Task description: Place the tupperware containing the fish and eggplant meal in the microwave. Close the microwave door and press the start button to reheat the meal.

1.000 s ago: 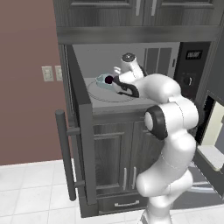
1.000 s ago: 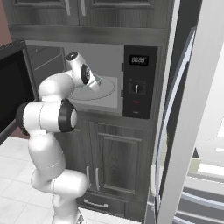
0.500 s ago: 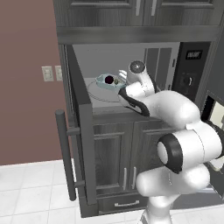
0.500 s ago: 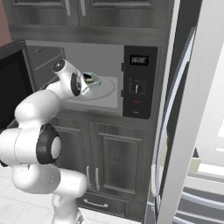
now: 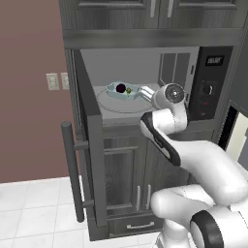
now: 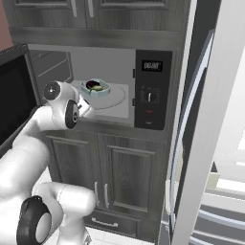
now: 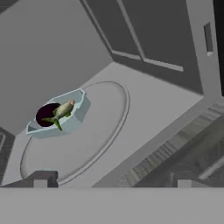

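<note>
A white fridge [image 6: 225, 119] stands open. Left of it are grey lower cabinet doors [image 6: 119, 177]; farther left, a maroon wall [image 5: 29, 97] with light switches [image 5: 57, 81].

A rendered home kitchen. A black microwave [image 6: 152, 88] is built into dark grey wood cabinets [image 6: 119, 172], with cupboard doors above and below it and a drawer lower still. Right of the microwave stands a white fridge [image 6: 215, 119], its door ajar. Left of the microwave a brownish wall [image 5: 29, 87] carries switch plates [image 5: 57, 80]; below lies a white tiled floor [image 5: 34, 213].
</note>
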Available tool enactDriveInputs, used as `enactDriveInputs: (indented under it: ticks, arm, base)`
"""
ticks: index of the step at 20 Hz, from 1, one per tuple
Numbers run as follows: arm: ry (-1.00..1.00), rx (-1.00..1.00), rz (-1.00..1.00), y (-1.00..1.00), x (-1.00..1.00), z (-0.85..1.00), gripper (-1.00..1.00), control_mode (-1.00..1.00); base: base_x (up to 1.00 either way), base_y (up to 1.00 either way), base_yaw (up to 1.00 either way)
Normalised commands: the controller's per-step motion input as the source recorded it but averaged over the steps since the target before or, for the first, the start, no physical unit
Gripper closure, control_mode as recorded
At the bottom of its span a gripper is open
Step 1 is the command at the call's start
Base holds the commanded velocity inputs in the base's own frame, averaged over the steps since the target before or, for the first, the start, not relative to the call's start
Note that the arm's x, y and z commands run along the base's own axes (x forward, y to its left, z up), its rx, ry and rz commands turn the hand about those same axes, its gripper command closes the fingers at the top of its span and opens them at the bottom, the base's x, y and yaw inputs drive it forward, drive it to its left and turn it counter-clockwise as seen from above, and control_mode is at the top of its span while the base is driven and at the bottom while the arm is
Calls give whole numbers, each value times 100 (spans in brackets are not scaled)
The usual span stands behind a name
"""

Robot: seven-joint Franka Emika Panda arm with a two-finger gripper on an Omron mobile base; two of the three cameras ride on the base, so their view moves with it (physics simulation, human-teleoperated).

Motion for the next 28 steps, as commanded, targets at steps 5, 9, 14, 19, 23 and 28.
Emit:
enactDriveInputs:
  ticks: [5, 9, 14, 19, 23, 28]
  arm:
    - [-5, -6, 28, 0, -85, 77, -100, -100]
    - [-1, -22, 32, 6, -81, 88, -100, -100]
    - [0, -30, 36, 24, -85, 75, -100, -100]
    - [1, -39, 30, 42, -96, 44, -100, -100]
    - [0, -40, 21, 35, -100, 6, -100, -100]
    - [-10, -31, 17, 20, -100, 0, -100, -100]
  base:
    - [0, 0, 0]
    - [0, 0, 0]
    - [0, 0, 0]
    - [0, 0, 0]
    - [0, 0, 0]
    - [0, 0, 0]
